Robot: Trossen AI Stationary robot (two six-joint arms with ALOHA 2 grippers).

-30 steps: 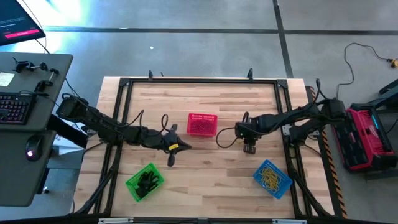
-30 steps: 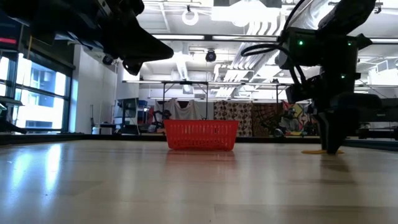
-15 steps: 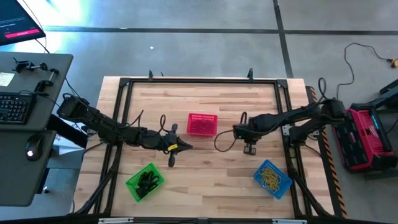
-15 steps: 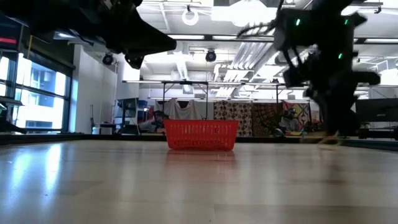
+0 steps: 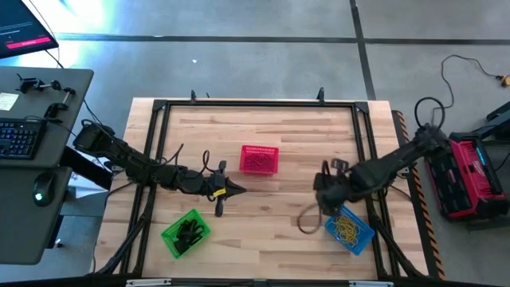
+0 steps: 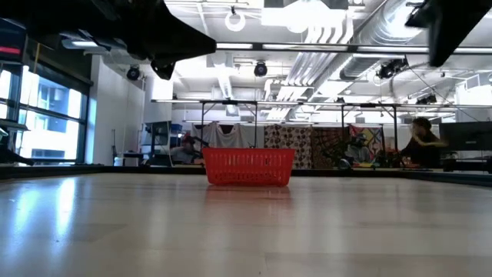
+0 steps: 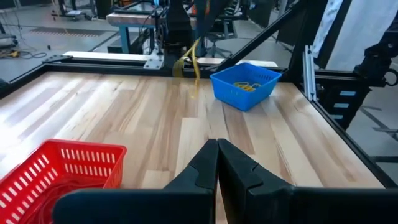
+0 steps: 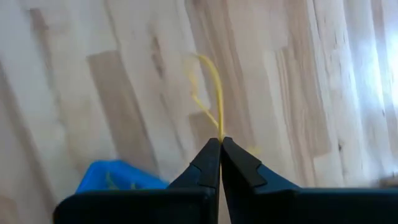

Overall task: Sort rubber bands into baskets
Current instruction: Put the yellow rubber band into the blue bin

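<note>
My right gripper (image 8: 220, 142) is shut on a yellow rubber band (image 8: 214, 93) and hangs high over the table (image 5: 323, 194), just left of the blue basket (image 5: 348, 227), which holds several yellow bands. The left wrist view shows that band (image 7: 194, 62) dangling above the table beside the blue basket (image 7: 244, 84). My left gripper (image 5: 233, 189) is shut on nothing (image 7: 217, 163), left of the table's middle, between the red basket (image 5: 259, 159) and the green basket (image 5: 186, 232), which holds black bands. My right gripper pinches one end of the yellow band (image 8: 219, 132) between its two fingertips, coming from above and pointing steeply down. The band hangs slack below the fingers, lifted clear of the table.
A black frame (image 5: 255, 104) borders the wooden table. The red basket (image 6: 247, 166) stands at the middle toward the far edge. A loose black cable loop (image 5: 307, 219) hangs under my right arm. A desk with a keyboard (image 5: 20, 135) stands to the left.
My right gripper has risen steeply from the tabletop with the yellow band and swung toward the near edge, up beside the blue basket. The band, which lay on the wood a second ago, now hangs clear.
</note>
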